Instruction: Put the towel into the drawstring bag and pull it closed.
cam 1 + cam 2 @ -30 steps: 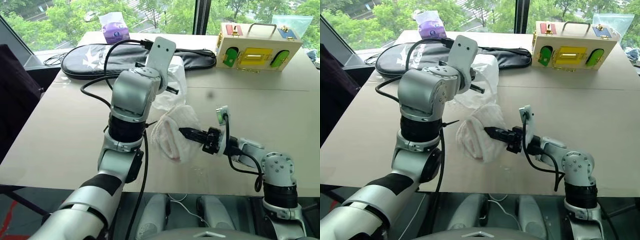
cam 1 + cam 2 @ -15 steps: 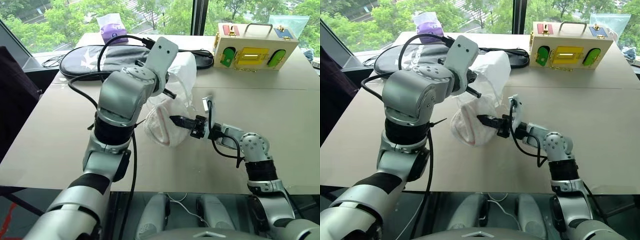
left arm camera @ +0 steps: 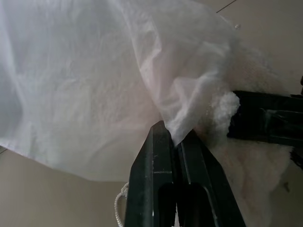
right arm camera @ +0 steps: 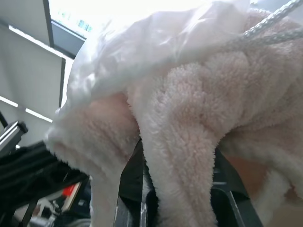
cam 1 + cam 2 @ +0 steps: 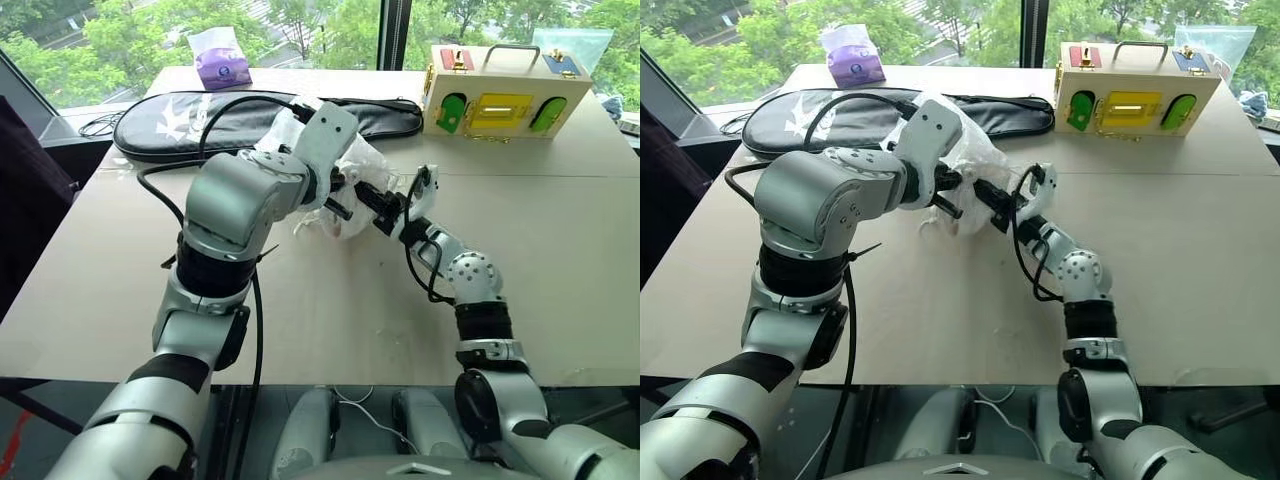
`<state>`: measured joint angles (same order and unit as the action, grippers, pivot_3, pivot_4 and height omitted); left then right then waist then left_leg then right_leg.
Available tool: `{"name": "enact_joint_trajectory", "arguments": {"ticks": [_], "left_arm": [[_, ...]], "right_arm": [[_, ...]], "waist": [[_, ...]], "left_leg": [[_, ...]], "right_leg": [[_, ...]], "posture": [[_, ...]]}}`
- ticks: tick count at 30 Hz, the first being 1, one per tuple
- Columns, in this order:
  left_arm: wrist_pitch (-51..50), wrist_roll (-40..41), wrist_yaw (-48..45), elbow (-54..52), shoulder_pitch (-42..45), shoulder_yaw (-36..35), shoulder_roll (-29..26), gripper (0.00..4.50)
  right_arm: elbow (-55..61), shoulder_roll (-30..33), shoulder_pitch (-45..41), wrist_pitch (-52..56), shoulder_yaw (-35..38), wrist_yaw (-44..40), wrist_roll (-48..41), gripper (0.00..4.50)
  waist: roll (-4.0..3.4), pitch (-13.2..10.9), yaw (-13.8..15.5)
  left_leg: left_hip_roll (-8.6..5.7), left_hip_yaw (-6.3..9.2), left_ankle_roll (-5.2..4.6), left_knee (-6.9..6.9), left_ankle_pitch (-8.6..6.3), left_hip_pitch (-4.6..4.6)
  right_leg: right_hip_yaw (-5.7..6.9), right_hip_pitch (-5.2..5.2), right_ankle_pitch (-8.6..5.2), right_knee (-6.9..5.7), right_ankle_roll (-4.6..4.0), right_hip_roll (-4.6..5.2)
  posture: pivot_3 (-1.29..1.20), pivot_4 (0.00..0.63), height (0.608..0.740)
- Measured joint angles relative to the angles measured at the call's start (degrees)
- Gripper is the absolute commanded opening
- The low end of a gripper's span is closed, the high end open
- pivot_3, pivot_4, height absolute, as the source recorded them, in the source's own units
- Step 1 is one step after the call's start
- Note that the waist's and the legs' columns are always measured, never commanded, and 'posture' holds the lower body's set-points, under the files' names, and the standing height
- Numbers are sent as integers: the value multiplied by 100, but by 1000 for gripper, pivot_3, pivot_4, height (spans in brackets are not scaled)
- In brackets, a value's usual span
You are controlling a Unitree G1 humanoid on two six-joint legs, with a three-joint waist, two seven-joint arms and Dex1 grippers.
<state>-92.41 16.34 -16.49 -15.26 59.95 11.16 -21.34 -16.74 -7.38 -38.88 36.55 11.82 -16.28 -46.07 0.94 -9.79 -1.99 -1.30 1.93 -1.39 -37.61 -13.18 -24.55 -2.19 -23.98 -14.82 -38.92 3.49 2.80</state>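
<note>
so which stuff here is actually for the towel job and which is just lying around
In use:
- towel
- drawstring bag
- left gripper, shut on the bag's edge
- right gripper, shut on the towel

Lying about:
- black racket case
- purple packet
- wooden latch box

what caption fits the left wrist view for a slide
Left gripper pinches the white bag while the right gripper pushes the towel in.

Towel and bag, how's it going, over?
Left gripper shut on drawstring bag. Right gripper shut on towel, pushing it in. Nothing blocking.
</note>
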Motion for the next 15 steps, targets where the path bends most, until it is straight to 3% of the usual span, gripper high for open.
{"name": "enact_joint_trajectory", "arguments": {"ticks": [9,15], "left_arm": [[0,977,-2,383,112,-212,234,0],[0,1467,437,672,203,-452,224,0]], "right_arm": [[-348,-30,-116,-676,-164,568,540,42],[-451,-38,-521,-971,710,1490,-762,42]], "waist": [[-1,0,-45],[-1,0,-40]], "left_leg": [[3,0,4,0,2,-1],[3,0,4,1,3,-2]], "right_leg": [[-3,-6,0,-6,-1,-2],[-4,-6,1,-4,-1,4]], "posture": [[0,150,740],[0,150,740]]}}
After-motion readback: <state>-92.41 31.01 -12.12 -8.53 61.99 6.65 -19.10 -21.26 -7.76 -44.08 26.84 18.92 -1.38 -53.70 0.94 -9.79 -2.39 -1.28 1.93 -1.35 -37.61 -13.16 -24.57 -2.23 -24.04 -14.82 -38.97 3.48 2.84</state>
